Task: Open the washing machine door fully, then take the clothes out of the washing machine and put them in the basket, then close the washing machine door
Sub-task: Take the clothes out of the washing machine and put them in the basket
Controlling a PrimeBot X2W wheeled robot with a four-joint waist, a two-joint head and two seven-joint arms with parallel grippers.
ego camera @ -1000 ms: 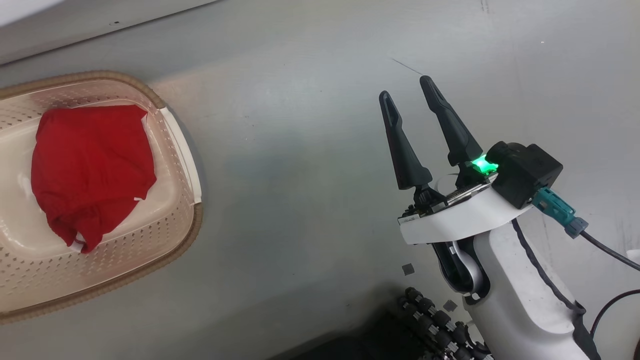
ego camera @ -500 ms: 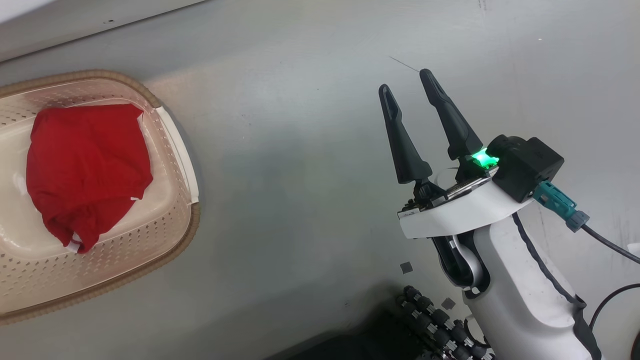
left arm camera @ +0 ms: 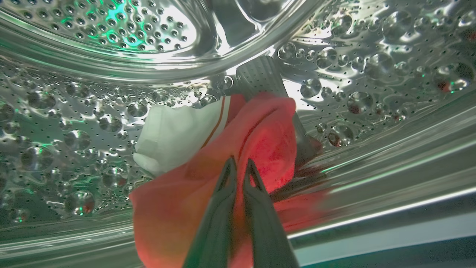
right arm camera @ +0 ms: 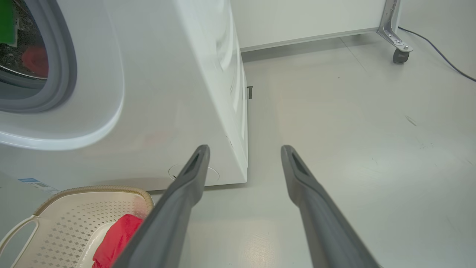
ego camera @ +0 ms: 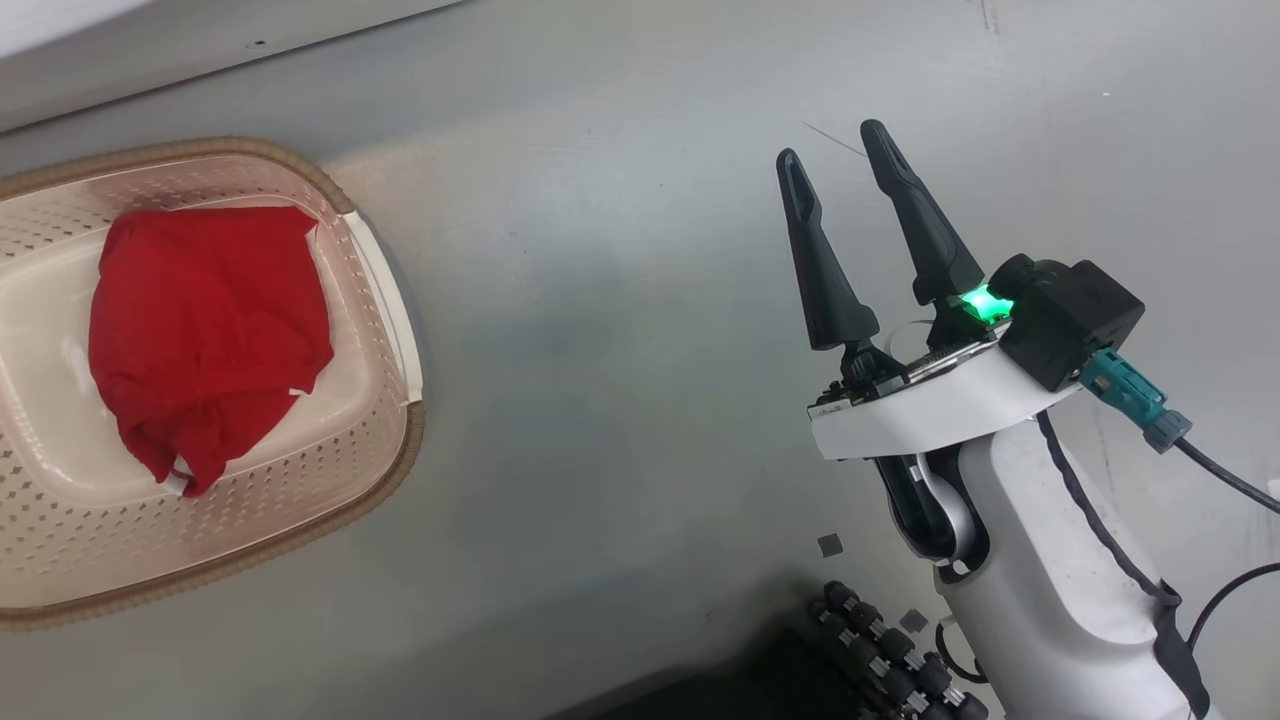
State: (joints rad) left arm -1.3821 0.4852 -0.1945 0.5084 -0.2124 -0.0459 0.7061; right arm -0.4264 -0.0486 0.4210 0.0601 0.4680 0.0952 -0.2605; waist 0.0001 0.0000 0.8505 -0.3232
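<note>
Inside the shiny perforated drum of the washing machine [left arm camera: 372,74], my left gripper [left arm camera: 238,162] is shut on the clothes [left arm camera: 267,137], a red fabric with a white cloth piece [left arm camera: 178,134] beside it. Another red garment [ego camera: 210,330] lies in the cream basket [ego camera: 412,450] on the floor at the left. My right gripper [ego camera: 831,140] hovers open over bare floor, well right of the basket. In the right wrist view, that gripper [right arm camera: 244,147] points past the white washing machine [right arm camera: 167,93], whose grey seal [right arm camera: 63,74] rings the opening. The washing machine door is out of view.
The basket [right arm camera: 96,189] stands just in front of the washer's lower front, near a small blue label [right arm camera: 31,181]. A metal leg with a caster [right arm camera: 399,56] and a cable [right arm camera: 442,56] are at the far right. A dark part of my base [ego camera: 880,650] sits below my right arm.
The whole head view has shifted slightly, so the camera moved. My right gripper stays open over the floor, and the red garment lies unchanged in the basket.
</note>
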